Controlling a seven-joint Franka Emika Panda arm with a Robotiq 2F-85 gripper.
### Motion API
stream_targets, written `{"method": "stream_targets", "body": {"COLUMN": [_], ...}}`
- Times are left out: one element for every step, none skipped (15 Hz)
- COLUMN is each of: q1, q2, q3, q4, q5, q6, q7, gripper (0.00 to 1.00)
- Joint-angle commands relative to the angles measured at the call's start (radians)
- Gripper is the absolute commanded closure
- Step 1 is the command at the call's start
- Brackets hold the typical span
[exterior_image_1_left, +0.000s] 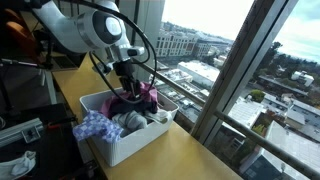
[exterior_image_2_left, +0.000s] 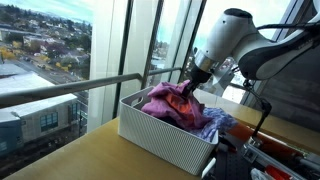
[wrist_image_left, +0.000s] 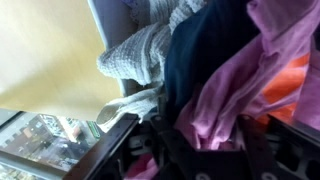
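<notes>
The black claw is buried in the crumpled magenta cloth garment atop the heap in the white ribbed plastic bin — half spread, not pinching. Tangled folds could snag on it, dragging other clothes over the rim.

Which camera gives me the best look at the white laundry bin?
An exterior view shows the white bin best: its long ribbed wall and rim, unobstructed. In an exterior view clothes drape over one corner of the white bin. The wrist view shows mostly blurred clothes up close.
</notes>
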Motion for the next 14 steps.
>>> {"method": "stream_targets", "body": {"q1": [0.007, 0.009, 0.009, 0.008, 0.005, 0.0, -0.005, -0.009, -0.012, -0.015, -0.018, -0.022, -0.026, -0.029], "q2": [-0.131, -0.171, -0.206, -0.24, -0.271, -0.297, -0.315, -0.333, -0.345, -0.353, -0.356, -0.351, -0.347, -0.341], "q3": [0.009, 0.017, 0.024, 0.031, 0.037, 0.045, 0.051, 0.055, 0.057, 0.058, 0.058, 0.057, 0.056, 0.056], "q4": [-0.047, -0.055, -0.057, -0.06, -0.062, -0.063, -0.068, -0.072, -0.083, -0.095, -0.107, -0.125, -0.142, -0.159], "q5": [0.076, 0.099, 0.12, 0.136, 0.154, 0.164, 0.168, 0.175, 0.179, 0.18, 0.183, 0.18, 0.179, 0.18], "q6": [-0.111, -0.159, -0.203, -0.247, -0.283, -0.319, -0.344, -0.367, -0.375, -0.381, -0.38, -0.374, -0.371, -0.372], "q7": [-0.09, -0.119, -0.148, -0.168, -0.194, -0.211, -0.223, -0.236, -0.244, -0.249, -0.251, -0.247, -0.244, -0.242], "gripper": [0.16, 0.1, 0.02, 0.0, 0.0, 0.0, 0.0, 0.0, 0.0, 0.0, 0.0, 0.0, 0.0, 0.0]}}
